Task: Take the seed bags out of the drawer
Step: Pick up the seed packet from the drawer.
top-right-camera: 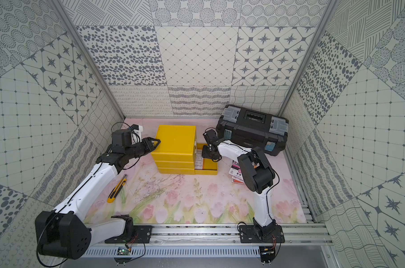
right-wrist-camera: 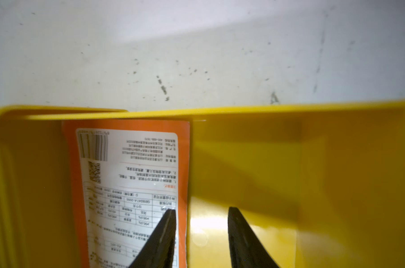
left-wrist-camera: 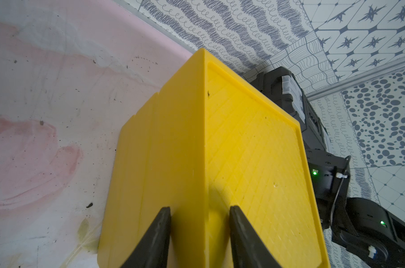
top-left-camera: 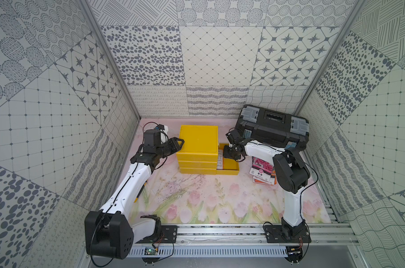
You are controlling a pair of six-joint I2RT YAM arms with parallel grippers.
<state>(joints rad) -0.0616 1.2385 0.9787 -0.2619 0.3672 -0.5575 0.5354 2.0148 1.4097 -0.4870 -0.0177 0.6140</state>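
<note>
We count one black plastic toolbox (top-left-camera: 273,130) and one yellow three-drawer cabinet (top-left-camera: 198,139), its bottom drawer (top-left-camera: 231,171) pulled out. One orange white-labelled seed bag (right-wrist-camera: 127,174) lies inside, and at least two more seed bags (top-left-camera: 262,171) are piled on the bench (top-left-camera: 197,199). The left claw (left-wrist-camera: 200,211), jaws apart, straddles the cabinet's top edge; the right claw (right-wrist-camera: 201,210) dips into the drawer, jaws apart over that bag.

The flowered pink table mat (top-left-camera: 208,204) lies open across the lower centre in both top views. The yellow plastic drawer cabinet (top-left-camera: 198,141) blocks the centre, with the black plastic toolbox (top-left-camera: 273,130) to its right.
</note>
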